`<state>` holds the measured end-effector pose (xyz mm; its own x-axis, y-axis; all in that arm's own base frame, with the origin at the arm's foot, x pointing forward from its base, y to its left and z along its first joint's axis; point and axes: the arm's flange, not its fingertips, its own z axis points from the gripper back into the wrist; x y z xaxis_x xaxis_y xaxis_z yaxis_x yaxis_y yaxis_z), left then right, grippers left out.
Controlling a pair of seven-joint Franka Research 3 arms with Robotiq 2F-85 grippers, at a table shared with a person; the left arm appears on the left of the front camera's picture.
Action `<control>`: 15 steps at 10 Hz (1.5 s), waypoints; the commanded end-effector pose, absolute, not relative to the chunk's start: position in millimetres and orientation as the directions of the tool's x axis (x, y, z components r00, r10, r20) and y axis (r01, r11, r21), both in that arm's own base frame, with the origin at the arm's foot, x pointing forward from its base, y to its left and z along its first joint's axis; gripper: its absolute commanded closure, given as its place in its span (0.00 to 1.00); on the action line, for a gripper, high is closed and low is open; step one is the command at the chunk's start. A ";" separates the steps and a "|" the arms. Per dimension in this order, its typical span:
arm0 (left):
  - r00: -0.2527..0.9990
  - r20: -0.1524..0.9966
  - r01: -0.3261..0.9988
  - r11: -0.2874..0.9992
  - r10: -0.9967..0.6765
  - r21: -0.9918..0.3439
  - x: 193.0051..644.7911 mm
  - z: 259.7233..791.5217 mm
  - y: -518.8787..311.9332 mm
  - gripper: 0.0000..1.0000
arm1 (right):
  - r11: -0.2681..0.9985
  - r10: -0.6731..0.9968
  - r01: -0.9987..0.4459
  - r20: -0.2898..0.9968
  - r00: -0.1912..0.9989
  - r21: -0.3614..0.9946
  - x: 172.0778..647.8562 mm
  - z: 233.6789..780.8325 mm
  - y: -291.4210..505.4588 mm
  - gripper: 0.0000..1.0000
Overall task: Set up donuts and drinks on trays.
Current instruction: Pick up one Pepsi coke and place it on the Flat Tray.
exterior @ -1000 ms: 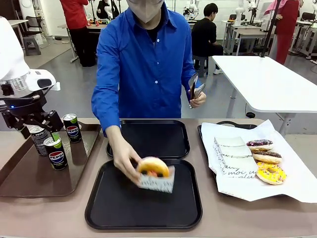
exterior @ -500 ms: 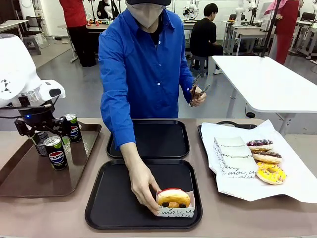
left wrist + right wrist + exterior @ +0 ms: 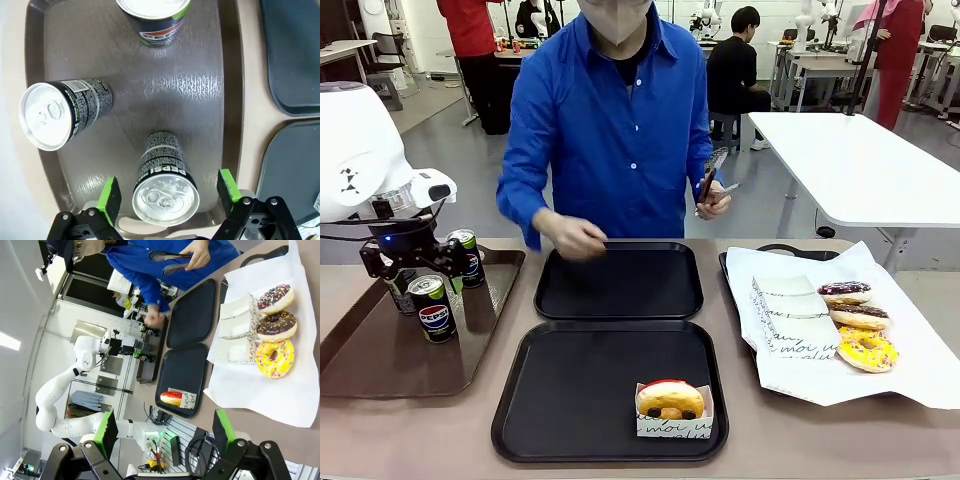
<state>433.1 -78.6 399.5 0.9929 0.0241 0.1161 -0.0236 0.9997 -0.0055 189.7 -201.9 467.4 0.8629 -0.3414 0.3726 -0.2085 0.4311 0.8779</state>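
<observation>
Your left end effector (image 3: pixel 168 192): jaws wide, poised over upright Pepsi can (image 3: pixel 162 160) on brown tray (image 3: pixel 200 100). Your right end effector (image 3: pixel 165 429): jaws wide, empty, high above table (image 3: pixel 430 430). Boxed donut (image 3: pixel 672 400): near black tray (image 3: pixel 580 400), front-right corner.

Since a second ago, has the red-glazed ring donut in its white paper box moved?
Yes. The boxed donut moved from the middle of the near matte black tray toward its near right corner, where it rests.
</observation>
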 end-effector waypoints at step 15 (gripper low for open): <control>0.995 0.104 -0.021 0.996 0.012 0.086 442.8 386.3 -79.5 0.72 | 0.416 -0.349 -0.232 0.390 0.852 0.879 191.3 469.0 -202.8 0.00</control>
<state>439.5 -75.9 387.6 0.9952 -0.0098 0.0976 0.0048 0.9986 0.0519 189.7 -201.9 467.4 0.8629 -0.3413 0.3728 -0.2087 0.4312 0.8778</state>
